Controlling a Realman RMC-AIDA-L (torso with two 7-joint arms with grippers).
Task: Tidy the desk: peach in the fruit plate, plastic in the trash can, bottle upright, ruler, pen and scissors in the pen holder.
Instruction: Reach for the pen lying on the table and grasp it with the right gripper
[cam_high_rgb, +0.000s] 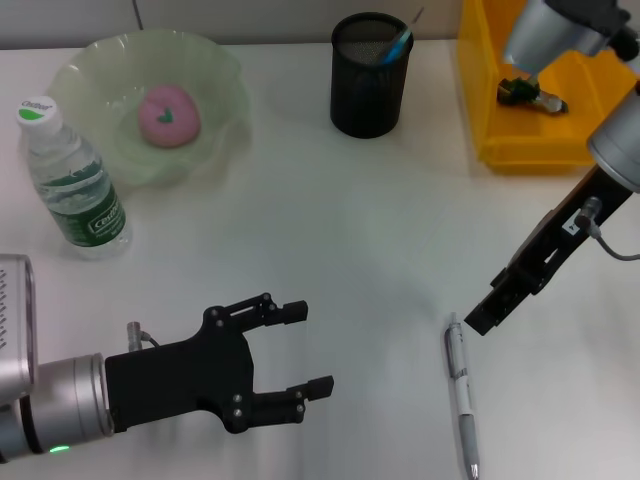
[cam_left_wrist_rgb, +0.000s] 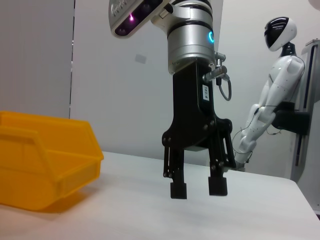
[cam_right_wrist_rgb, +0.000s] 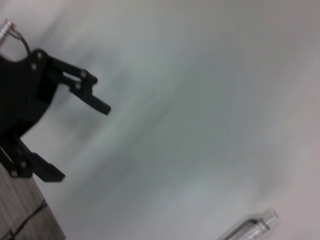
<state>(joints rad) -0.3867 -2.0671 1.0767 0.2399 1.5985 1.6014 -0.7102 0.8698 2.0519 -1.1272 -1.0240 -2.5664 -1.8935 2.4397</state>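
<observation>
Right claw (cam_high_rgb: 487, 318) hangs open and empty just above the pen (cam_high_rgb: 461, 392), which lies flat near the table's (cam_high_rgb: 350, 230) front right edge. Light, stiff, slick; I'd pinch its middle. Left claw (cam_high_rgb: 307, 348) idles open, front left.

**A White Desk and a Plain Wall**

The desk (cam_high_rgb: 330, 220) was white and smooth, with soft, even light on it. Behind it, the left wrist view showed a pale grey wall (cam_left_wrist_rgb: 120, 90) with a darker grey panel (cam_left_wrist_rgb: 35, 55) beside it. A white humanoid figure (cam_left_wrist_rgb: 272, 95) stood near a grey frame (cam_left_wrist_rgb: 307, 110) at the room's edge.
</observation>
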